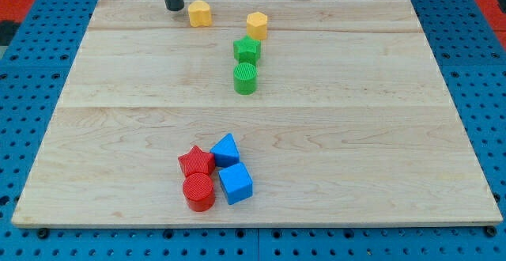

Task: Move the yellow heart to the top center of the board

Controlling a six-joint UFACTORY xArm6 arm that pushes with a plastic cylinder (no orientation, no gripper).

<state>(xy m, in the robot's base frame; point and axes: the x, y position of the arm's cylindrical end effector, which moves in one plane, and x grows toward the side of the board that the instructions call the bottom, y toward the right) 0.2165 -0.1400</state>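
Two yellow blocks sit up at the far edge of the pale wooden worktop (379,134), and it's the closer one that matters. No claw on this arm, so there is nothing to open, close or grip: just a straight dark rod, and my tip (174,8) is planted on the wood near the view's top edge, left of centre.

Just beside my tip, on its view's-right side and a touch lower, is the small yellow heart (200,13). At least I read it as the heart; the shape is small and hard to be sure of. A sliver of wood shows between the two, so they look close but not touching.

That's the relation the whole move hangs on: my tip is to the view's left of the heart, and top centre lies further to the view's right, past the heart. So it's already lined up behind the block for a push along the top edge.

One thing to watch: the second yellow block, a chunky many-sided one (257,24), sits further right of my tip and a little lower, near the goal, with the green star block (247,49) and green cylinder (246,77) below it. A push that drifts downward could clip it.
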